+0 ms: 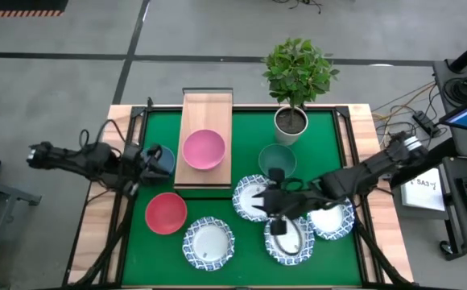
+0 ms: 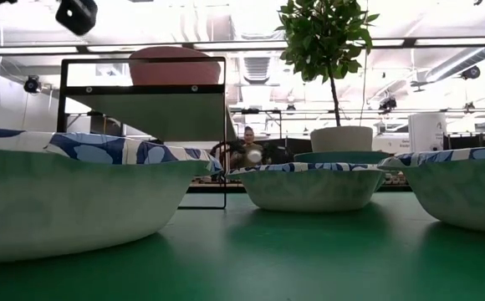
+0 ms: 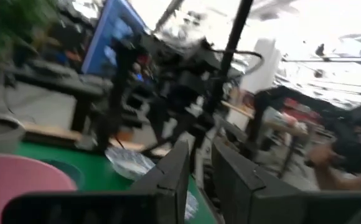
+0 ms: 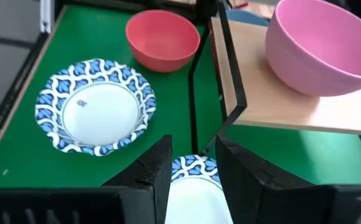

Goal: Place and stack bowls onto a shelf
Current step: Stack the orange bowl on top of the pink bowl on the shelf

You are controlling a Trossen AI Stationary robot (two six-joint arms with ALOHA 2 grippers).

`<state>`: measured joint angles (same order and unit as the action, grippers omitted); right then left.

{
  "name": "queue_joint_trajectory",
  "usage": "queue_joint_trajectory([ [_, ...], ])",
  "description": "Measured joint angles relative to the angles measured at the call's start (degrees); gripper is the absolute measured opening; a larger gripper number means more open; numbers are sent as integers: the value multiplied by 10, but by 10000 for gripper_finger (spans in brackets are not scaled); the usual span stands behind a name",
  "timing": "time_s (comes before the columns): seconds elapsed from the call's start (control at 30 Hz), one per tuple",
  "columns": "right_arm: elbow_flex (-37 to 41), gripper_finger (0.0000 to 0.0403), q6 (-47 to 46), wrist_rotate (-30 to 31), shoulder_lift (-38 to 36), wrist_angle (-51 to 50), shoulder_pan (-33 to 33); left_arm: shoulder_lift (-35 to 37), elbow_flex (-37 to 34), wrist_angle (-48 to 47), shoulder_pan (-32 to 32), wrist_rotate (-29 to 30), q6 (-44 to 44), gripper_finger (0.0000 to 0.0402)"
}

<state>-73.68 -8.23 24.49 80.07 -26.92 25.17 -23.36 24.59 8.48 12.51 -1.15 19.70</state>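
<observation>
A pink bowl [image 1: 204, 149] sits on the light-wood shelf [image 1: 208, 109]. On the green mat lie a red bowl [image 1: 166, 213], a teal bowl [image 1: 277, 161], a blue bowl [image 1: 165, 159] and several white bowls with blue rims. My right gripper [image 4: 195, 163] hovers open above the white bowl beside the shelf's near right corner [image 1: 250, 197]. That bowl's rim [image 4: 196, 168] shows between the fingers, untouched. My left gripper [image 3: 200, 168] is at the shelf's left side, over the blue bowl. It points level, its fingers a narrow gap apart with nothing between them.
A potted plant [image 1: 291, 119] stands at the mat's far right, behind the teal bowl. The shelf's black frame [image 4: 225, 93] rises close in front of my right gripper. Two of the other white bowls [image 1: 209, 243] [image 1: 288, 239] [image 1: 332, 219] crowd the near right of the mat.
</observation>
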Motion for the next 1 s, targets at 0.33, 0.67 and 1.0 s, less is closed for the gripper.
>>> queue_joint_trajectory([
  [0.33,188,106,27,11,-108,184,13,-206,221,-297,151,114,189,42],
  [0.67,280,93,28,6,-142,269,18,-432,410,-738,343,114,405,47],
  [1.0,284,101,43,-4,-137,292,21,-543,405,-737,393,96,474,103],
])
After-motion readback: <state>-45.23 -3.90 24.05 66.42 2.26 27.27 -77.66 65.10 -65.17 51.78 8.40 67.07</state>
